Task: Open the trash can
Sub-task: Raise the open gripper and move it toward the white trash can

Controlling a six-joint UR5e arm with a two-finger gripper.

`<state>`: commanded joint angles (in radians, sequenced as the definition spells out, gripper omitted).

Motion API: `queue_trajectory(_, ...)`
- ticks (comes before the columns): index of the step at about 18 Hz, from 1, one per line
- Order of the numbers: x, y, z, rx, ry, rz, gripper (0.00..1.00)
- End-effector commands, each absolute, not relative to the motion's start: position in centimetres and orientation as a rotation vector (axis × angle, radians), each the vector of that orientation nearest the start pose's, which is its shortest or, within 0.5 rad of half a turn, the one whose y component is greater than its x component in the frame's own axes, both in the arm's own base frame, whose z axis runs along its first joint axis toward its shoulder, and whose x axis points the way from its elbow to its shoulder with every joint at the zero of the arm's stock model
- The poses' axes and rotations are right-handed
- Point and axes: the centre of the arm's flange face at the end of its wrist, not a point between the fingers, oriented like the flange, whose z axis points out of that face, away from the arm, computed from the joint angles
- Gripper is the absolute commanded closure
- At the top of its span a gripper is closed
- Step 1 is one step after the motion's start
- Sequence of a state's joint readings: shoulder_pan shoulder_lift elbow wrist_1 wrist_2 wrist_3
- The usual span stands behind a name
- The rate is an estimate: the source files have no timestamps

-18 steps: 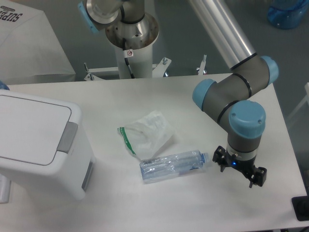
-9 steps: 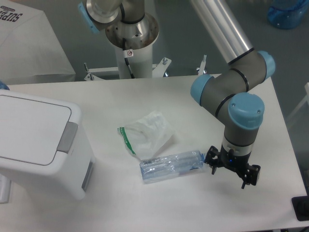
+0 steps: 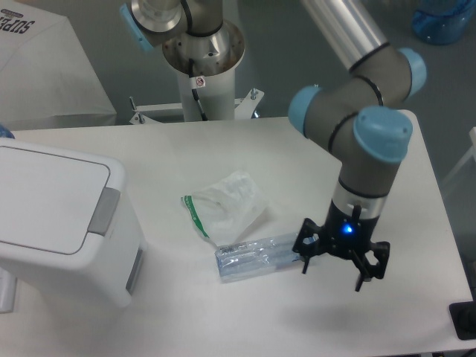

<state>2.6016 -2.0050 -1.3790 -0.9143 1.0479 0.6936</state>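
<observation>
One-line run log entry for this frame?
claw: open, over cap end of clear plastic bottle | large white boxy plastic trash can: lid shut, untouched | step: not begun

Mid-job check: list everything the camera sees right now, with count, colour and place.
trash can: 1, white with grey tab, left edge of table, lid down
bag: 1, translucent with green strip, table centre
bottle: 1, clear, lying in front of the bag, one end under the end effector
table: 1, white
blue container: 1, top right, off the table
arm: 1, grey with blue caps, right side
end effector: 1, black, blue light on, open, over the bottle's right end
</observation>
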Motion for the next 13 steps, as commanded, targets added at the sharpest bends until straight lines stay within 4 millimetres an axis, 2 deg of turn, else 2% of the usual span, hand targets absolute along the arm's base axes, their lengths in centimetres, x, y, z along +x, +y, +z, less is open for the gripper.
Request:
queue_trajectory(7,-45.3,52.7,45.3,-2.383,-0.337,-0.134,0.0)
queue_trajectory(11,-43.7,52.9,45.0,-2.35,-0.332,-0.22,0.0)
queue_trajectory(13,-43.0,52.5,45.2,-2.344,-0.402,-0.255,0.0)
